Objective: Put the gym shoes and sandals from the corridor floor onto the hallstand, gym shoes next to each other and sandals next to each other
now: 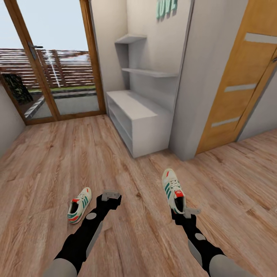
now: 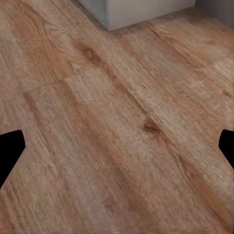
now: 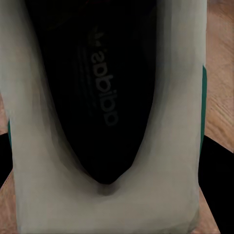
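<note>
The step in hand looks like the carrying of the first gym shoe: the right pincer (image 1: 184, 211) sits at the heel of the right-hand gym shoe (image 1: 172, 190), which it holds raised off the corridor floor (image 1: 130, 181) with its toe pointing toward the hallstand (image 1: 138, 115). In the right wrist view that shoe's (image 3: 105, 195) dark opening and white heel collar sit very close to the camera, with the dark fingers (image 3: 219, 170) showing at either side of the heel, so the pincer appears to straddle the collar; it has already clamped on the shoe. To do this well, I judge the grip should keep the firm heel wall squarely, and stay high enough to clear the floor while carrying the shoe forward to the hallstand's low white top, setting it near one end so its partner can go just beside it. A shallow pinch on the soft collar could let the shoe swing or drop. The left pincer (image 1: 110, 194) hovers over bare floor with its fingers apart and nothing between them, just beside the other gym shoe (image 1: 79, 205), which lies farther from the hallstand than the first. The left wrist view confirms open planks beneath it and a corner of the hallstand (image 2: 131, 12) ahead.
</note>
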You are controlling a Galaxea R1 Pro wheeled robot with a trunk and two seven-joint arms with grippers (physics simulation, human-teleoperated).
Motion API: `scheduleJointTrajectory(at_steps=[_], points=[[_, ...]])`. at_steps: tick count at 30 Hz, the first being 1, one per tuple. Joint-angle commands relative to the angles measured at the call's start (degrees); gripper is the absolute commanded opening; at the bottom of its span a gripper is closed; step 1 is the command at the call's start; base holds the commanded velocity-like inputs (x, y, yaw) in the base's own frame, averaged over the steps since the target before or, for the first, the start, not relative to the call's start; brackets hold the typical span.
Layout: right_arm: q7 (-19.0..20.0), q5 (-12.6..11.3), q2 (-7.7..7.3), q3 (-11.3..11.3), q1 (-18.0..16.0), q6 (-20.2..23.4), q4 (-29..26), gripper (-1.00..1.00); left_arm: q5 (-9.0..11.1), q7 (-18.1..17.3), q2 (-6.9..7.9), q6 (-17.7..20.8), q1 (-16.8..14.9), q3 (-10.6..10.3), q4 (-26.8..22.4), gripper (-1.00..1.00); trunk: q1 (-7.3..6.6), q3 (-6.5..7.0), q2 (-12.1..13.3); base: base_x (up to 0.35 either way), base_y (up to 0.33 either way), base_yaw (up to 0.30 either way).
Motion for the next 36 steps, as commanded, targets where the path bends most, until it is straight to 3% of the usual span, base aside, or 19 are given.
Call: scheduleJointTrajectory(at_steps=[1,16,26,36], points=[[0.02,0.07,0.01,-0.18,-0.04,-0.2,0.04,-1.0,0.0,-0.02,0.0,0.29,-0.01,-0.02,-0.07,1.0,-0.04,-0.04,-0.02,-0.265,0.236,0.004],[-0.65,0.22,0.1,-0.32,-0.03,0.59,-2.53,-1.0,0.07,-0.02,-0.09,-0.69,-4.87,0.06,-2.28,1.0,-0.04,-0.04,-0.02,0.0,0.0,0.0],[-0.72,0.22,0.17,-0.35,-0.03,0.59,-5.81,-1.0,0.09,-0.11,-0.09,-0.67,-4.81,0.08,-2.33,1.0,-0.04,-0.04,-0.02,0.0,0.031,0.0],[-0.84,0.06,0.1,-0.43,-0.04,1.02,-9.08,-1.0,0.09,-0.11,-0.09,-0.62,-4.78,0.14,-2.36,1.0,-0.04,-0.04,-0.02,0.0,0.246,0.0]])
